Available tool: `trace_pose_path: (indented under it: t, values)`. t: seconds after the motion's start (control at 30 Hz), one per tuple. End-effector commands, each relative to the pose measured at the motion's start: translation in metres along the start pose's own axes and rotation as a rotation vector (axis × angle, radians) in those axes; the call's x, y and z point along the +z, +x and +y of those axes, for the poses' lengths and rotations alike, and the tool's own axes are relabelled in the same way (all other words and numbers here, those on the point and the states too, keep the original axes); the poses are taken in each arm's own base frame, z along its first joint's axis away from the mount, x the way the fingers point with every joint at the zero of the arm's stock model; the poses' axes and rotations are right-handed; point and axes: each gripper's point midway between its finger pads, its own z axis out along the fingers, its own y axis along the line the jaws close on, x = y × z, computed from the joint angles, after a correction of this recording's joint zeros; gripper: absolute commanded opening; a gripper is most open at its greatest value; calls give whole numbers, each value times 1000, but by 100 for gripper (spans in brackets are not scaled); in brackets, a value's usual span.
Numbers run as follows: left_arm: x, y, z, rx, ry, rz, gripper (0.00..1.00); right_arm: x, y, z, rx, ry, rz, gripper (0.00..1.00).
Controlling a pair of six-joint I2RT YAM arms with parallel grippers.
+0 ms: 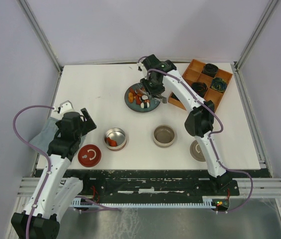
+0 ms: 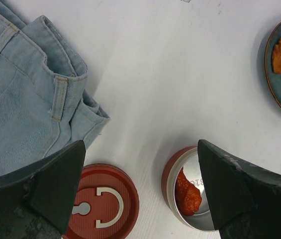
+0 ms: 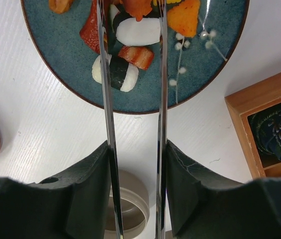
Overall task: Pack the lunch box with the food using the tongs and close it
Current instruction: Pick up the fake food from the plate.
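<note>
The tongs (image 3: pixel 161 99) are being held by the half-shut right gripper (image 3: pixel 136 149) — pointed straight ahead — arms either side of the food (image 3: pixel 139 31).

One plate (image 3: pixel 60 55), one tongs (image 3: pixel 162 99), one red lid (image 1: pixel 89 155), two open tins (image 1: pixel 164 136), one half-hidden round piece (image 1: pixel 197 151), one tray (image 1: pixel 192 73), three rosettes (image 1: pixel 219 84) showing, one jeans (image 2: pixel 21 99).

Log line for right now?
right gripper: half-shut on tongs, tips over plate | left gripper: open, empty | tin: one piece inside
</note>
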Motion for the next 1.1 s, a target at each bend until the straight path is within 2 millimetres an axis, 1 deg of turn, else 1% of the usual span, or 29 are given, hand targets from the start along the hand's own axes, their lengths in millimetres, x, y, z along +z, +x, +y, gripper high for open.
trace_pose_path:
  t: [0.0, 0.17, 0.27, 0.37, 0.47, 0.57, 0.67, 0.83, 0.97, 1.07]
  values:
    - [0, -13, -5, -12, 17, -44, 100, -10, -6, 5, -17, -4, -20, 52]
    - [0, -12, -5, -11, 18, -42, 100, -15, -11, 8, -24, 1, -46, 51]
    - [0, -13, -5, -12, 18, -43, 100, -16, -12, 6, -22, 14, -49, 45]
    - [0, -13, -5, -12, 19, -43, 100, -21, -13, 3, -18, 28, -58, 43]
    - [-1, -13, -5, -12, 20, -44, 100, -28, -17, 1, -10, 37, -81, 43]
    - [-1, -13, -5, -12, 21, -43, 100, -32, -19, 3, -14, 31, -95, 45]
    - [-1, -13, -5, -12, 21, -44, 100, -30, -17, 3, -19, 25, -86, 48]
    - [-1, -13, -5, -12, 21, -43, 100, -21, -12, 3, -22, 29, -59, 50]
    - [0, -13, -5, -12, 20, -42, 100, -14, -12, 2, -20, 31, -54, 51]
    - [0, -12, -5, -12, 19, -42, 100, -12, -15, 3, -18, 31, -62, 49]
